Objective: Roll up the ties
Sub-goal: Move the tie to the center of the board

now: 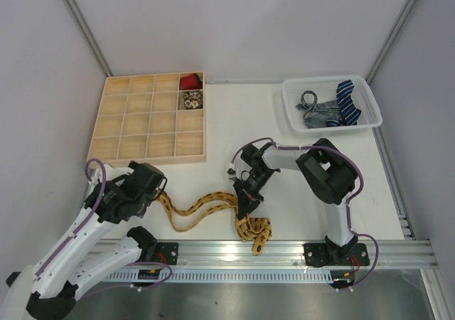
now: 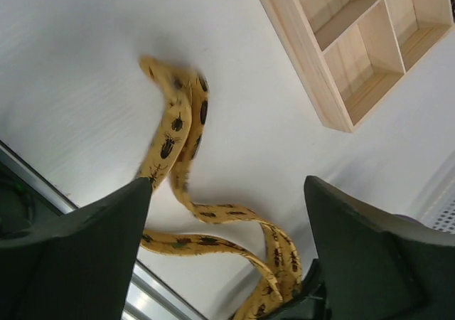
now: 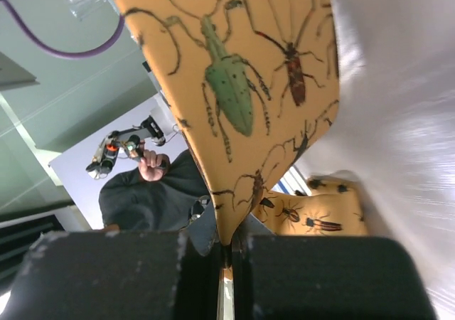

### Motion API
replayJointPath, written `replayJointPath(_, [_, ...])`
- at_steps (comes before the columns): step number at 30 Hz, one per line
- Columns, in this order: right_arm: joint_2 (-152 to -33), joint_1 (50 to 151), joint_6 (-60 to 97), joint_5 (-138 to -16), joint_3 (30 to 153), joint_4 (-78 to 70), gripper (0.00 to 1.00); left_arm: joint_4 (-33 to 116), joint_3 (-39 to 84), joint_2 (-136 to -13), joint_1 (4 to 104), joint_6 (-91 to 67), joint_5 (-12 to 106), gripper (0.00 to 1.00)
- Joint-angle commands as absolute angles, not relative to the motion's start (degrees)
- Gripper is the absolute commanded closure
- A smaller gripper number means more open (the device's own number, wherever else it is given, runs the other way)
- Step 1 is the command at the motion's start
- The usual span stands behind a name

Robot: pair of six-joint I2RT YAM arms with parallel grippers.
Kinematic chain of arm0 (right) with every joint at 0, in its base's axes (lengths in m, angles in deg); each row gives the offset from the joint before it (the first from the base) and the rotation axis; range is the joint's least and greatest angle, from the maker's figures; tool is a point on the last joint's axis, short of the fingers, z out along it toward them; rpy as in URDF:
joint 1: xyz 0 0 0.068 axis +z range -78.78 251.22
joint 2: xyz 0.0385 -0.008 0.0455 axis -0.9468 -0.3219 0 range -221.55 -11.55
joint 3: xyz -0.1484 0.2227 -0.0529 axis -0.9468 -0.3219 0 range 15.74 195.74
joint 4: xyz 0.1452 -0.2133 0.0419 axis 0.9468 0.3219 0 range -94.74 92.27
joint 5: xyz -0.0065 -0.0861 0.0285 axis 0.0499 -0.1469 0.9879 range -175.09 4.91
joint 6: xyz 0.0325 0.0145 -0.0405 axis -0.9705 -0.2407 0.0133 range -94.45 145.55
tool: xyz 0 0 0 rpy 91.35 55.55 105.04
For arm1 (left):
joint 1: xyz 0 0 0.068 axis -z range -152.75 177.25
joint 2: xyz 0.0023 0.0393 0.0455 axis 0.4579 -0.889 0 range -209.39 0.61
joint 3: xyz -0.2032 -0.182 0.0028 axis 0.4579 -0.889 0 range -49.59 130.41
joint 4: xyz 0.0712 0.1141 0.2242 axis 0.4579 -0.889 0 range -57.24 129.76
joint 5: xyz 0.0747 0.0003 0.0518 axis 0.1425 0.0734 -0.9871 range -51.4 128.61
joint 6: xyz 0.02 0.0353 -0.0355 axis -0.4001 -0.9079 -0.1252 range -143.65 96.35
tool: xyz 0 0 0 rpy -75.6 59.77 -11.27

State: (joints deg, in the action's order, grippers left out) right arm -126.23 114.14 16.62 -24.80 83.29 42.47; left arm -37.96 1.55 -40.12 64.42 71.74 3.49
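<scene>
From the top camera I saw the mustard tie (image 1: 202,208) snaking along the front of the desk (image 1: 295,195). One end lay by the left jaws and the other was bunched at the front edge beside the right jaws. A red roll (image 1: 190,82) and a pale patterned roll (image 1: 190,101) sat in two back compartments of the wooden tray (image 1: 146,159). A navy striped tie (image 1: 347,99) and a grey tie (image 1: 320,114) lay in the white basket (image 1: 325,80). On the left wrist view the fingers (image 2: 85,256) stood wide apart, jaws open, and the mustard tie lay loose on the desk beyond them. On the right wrist view the jaws were closed, pinching a fold of that same tie.
</scene>
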Motion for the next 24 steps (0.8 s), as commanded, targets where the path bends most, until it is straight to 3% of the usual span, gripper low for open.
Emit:
replayJointPath(1, [-127.57, 113.85, 18.34, -25.68, 85.88, 44.92, 1.00, -43.30, 4.02, -40.52, 64.16, 73.12, -1.12, 0.00])
replayJointPath(5, [-129.41, 112.80, 18.87, -26.11, 86.50, 45.19, 0.99, -38.66, 7.27, -44.37, 64.16, 62.60, -1.39, 0.00])
replayJointPath(11, [-129.59, 111.83, 21.15, -33.05, 90.53, 48.61, 0.77, -27.85, 11.23, -52.03, 64.25, 42.29, 6.59, 0.05])
replayJointPath(15, [-130.82, 110.86, 22.47, -38.68, 95.10, 51.42, 0.49, -22.04, 10.18, -51.77, 64.16, 38.93, 10.91, 0.14])
replayJointPath(18, [-129.42, 110.33, 22.91, -42.45, 98.62, 52.74, 0.35, -19.23, 10.79, -52.39, 64.16, 34.99, 15.02, 0.14])
replayJointPath(24, [-121.17, 106.65, 18.72, -61.05, 105.04, 53.72, 0.23, -5.26, 8.16, -51.60, 64.16, 20.13, 32.15, 0.11])
